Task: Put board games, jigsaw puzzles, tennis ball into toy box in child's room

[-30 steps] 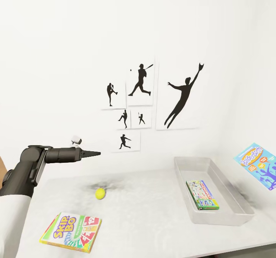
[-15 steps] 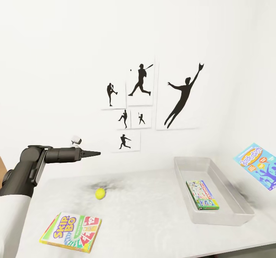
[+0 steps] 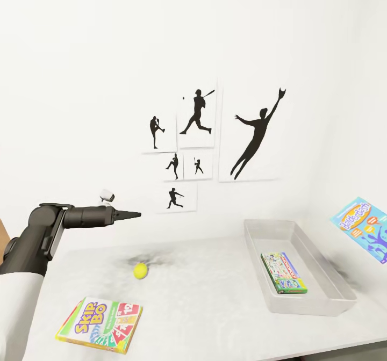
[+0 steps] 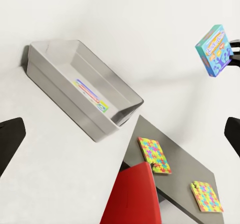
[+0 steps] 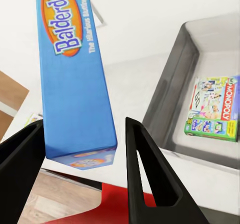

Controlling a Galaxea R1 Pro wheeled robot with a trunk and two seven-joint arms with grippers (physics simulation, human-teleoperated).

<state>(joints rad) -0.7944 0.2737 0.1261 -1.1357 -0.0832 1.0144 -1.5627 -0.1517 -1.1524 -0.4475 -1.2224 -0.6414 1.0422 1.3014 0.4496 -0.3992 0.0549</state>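
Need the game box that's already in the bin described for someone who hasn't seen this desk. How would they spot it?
Find the pale grey table under the baseball silhouettes; at its right stands the shallow grey toy box. The flat box lying inside is it, the Monopoly game: green-edged, white printed top, unlike the SKIP-BO box lying on the open tabletop.

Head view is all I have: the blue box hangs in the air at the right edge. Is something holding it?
Observer: Yes. The blue box, lettered Balderdash, stands between the right jaws.
Operator: And the two puzzles? I cannot find them.
Observer: Both puzzles lie flat and apart on the dark lower section of the table, just past one end of the bin.
Operator: Are the left jaws open?
Observer: Yes, the left wrist view has them wide apart with nothing between them.
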